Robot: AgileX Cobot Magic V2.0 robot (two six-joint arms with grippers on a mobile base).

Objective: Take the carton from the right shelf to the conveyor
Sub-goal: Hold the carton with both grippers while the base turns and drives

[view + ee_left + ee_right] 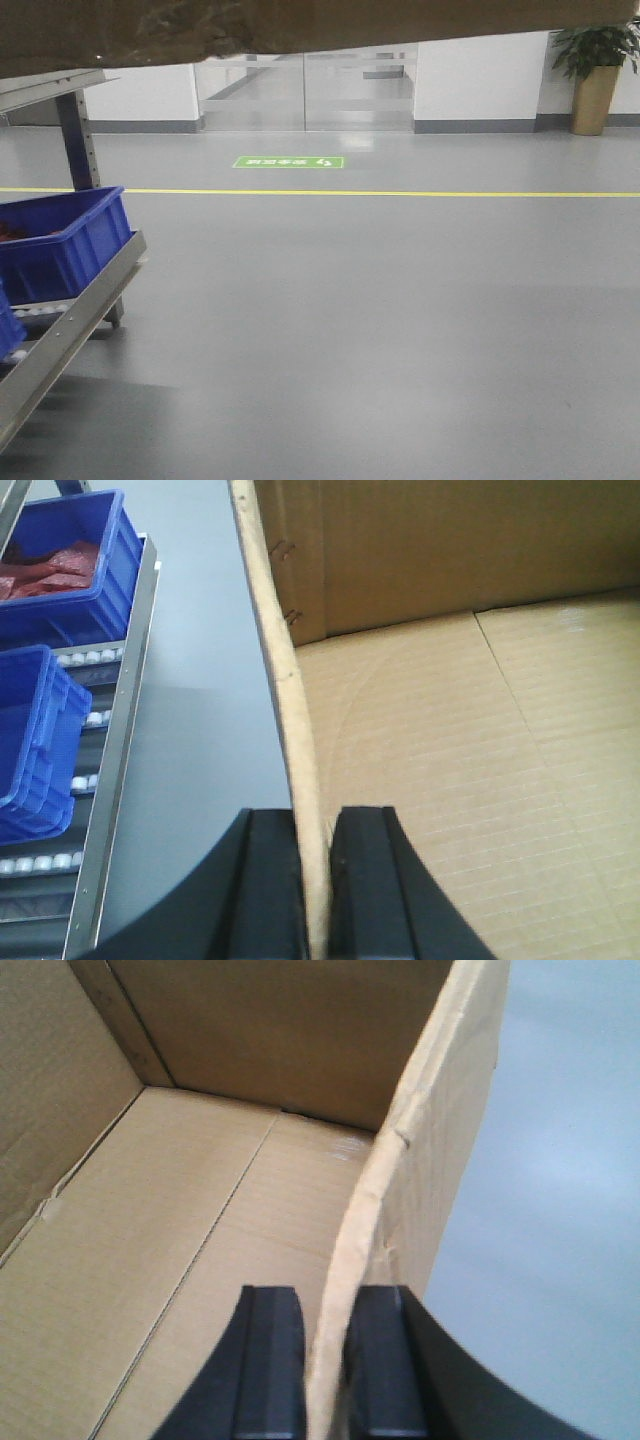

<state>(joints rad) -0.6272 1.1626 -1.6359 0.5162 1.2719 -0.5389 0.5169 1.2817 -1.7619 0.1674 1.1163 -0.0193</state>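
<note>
On opposite walls, left pincer (318, 830) and right pincer (324, 1305) grip carton (450, 780); floor sign (288, 162) illegible.

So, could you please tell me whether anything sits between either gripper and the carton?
Nothing visible does: the left gripper is shut on one side wall of the carton and the right gripper on the opposite wall.

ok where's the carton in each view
Front: carton is the brown strip along the top edge.
Left wrist: fills the right side; left gripper pinches its wall.
Right wrist: fills the left; right gripper pinches its wall.
Shared landmark: grey floor.
</note>
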